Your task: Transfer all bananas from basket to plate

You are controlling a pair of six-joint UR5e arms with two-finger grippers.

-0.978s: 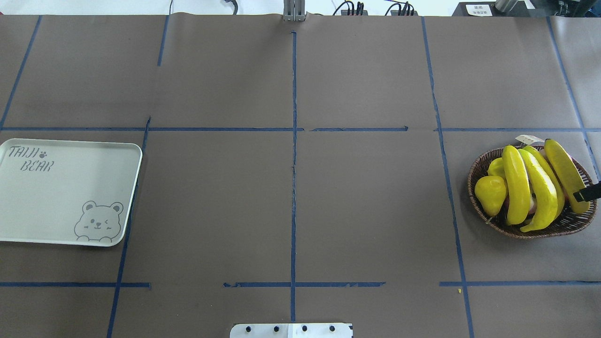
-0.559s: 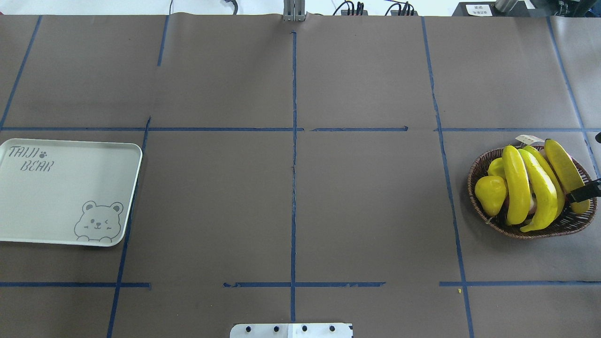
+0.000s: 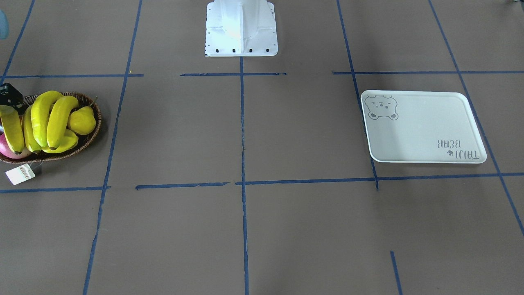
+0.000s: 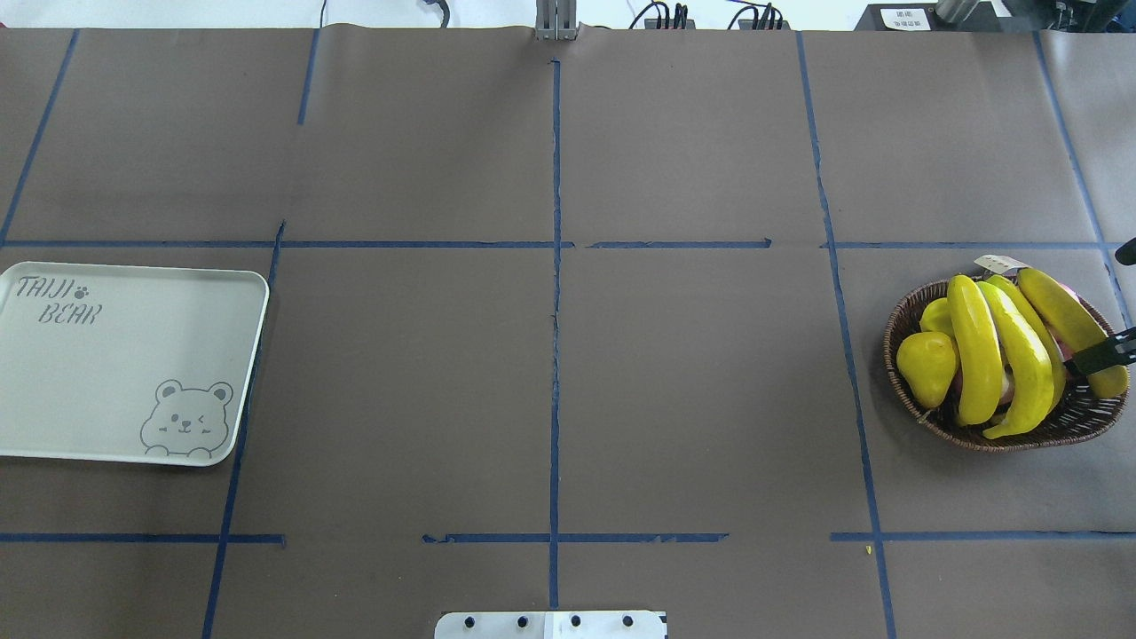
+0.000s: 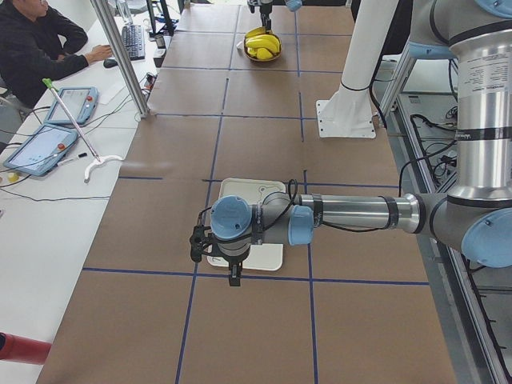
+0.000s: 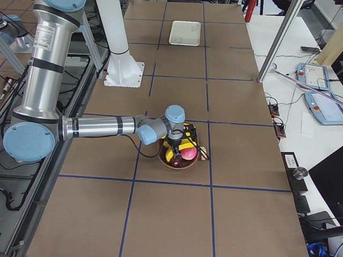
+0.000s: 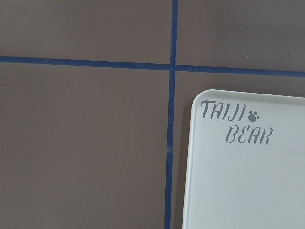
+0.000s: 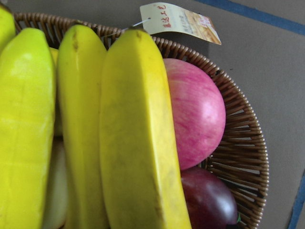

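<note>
Bananas (image 4: 976,351) in basket (image 4: 914,404) | right end effector (image 4: 1099,357) at outermost banana (image 4: 1052,303) — grip unclear | left end effector (image 5: 233,276) (by plate (image 4: 124,355)) unclear

Glossy yellow bananas (image 4: 974,346) and a pink apple (image 8: 198,109) fill a dark brown woven basket (image 4: 1065,426); the pale grey plate (image 4: 133,355) carries a grey bear print.

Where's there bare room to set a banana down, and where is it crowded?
The pale rectangular bear-print plate is bare. So is the brown paper-covered table between it and the dark wicker basket, which is crowded with yellow bananas and other fruit.
</note>
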